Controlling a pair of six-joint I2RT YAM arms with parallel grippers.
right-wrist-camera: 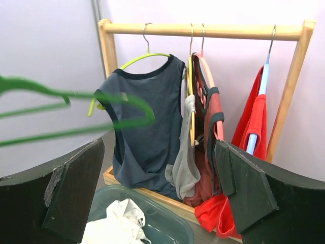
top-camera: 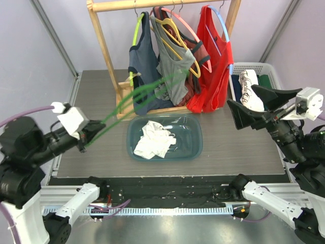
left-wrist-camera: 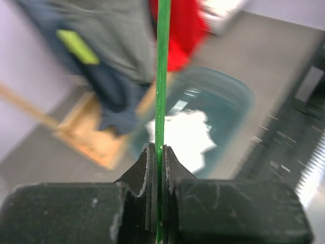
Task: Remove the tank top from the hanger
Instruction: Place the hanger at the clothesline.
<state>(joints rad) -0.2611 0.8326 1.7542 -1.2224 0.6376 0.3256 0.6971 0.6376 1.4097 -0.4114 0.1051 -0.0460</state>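
currently left gripper (left-wrist-camera: 157,152) is clenched on the bare green hanger (top-camera: 137,99); right gripper (right-wrist-camera: 158,152) is released, holding nothing. white tank top (top-camera: 154,140) lies crumpled in the teal bin (top-camera: 195,147). risk, as i judge it: the hanger's far end sits close to the hung grey top (top-camera: 175,66) and could snag it.

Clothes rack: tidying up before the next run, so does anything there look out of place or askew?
One green hanger is off the rail, bare, clamped in the left gripper. The grey tank top hangs bunched and lopsided on its yellow hanger. A white tank top lies crumpled in the bin.
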